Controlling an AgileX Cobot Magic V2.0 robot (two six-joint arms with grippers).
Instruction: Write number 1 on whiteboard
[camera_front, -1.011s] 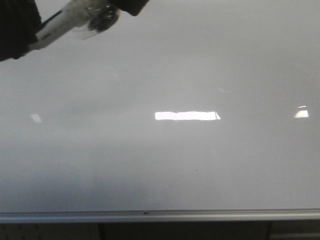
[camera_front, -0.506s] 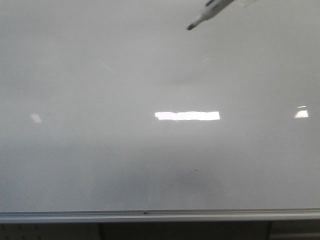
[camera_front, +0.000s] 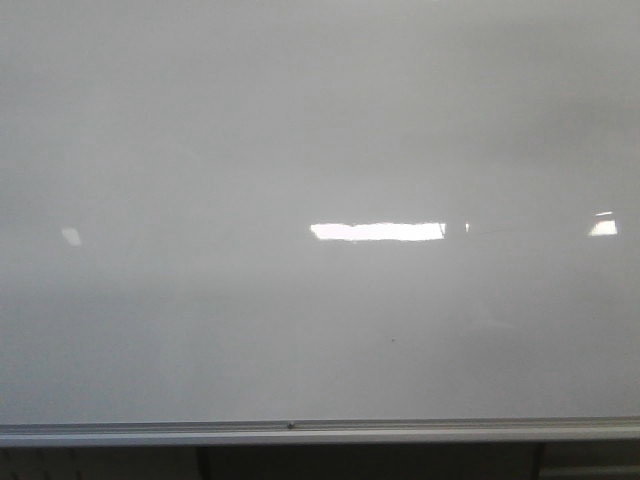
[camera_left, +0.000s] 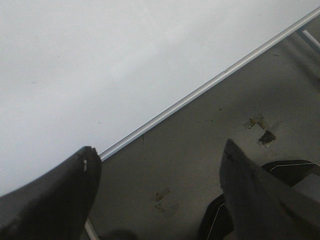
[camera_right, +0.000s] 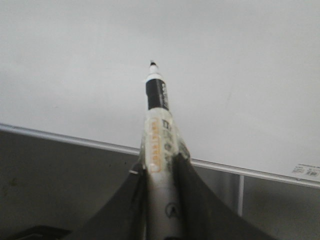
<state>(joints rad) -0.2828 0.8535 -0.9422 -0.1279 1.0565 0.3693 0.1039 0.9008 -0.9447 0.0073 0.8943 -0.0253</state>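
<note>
My left gripper (camera_left: 160, 185) hangs spread wide with nothing in it, parked low by the board's rail (camera_left: 200, 90) so it's out of the way, grey floor (camera_left: 210, 150) under it. My right gripper (camera_right: 160, 200) is clamped on the marker (camera_right: 159, 130), tip (camera_right: 152, 64) aimed at the whiteboard (camera_front: 300, 120) so I can draw. Can't tell if it's touching. Board is glossy, full of glare (camera_front: 375, 231), and I see no number 1 on it yet
</note>
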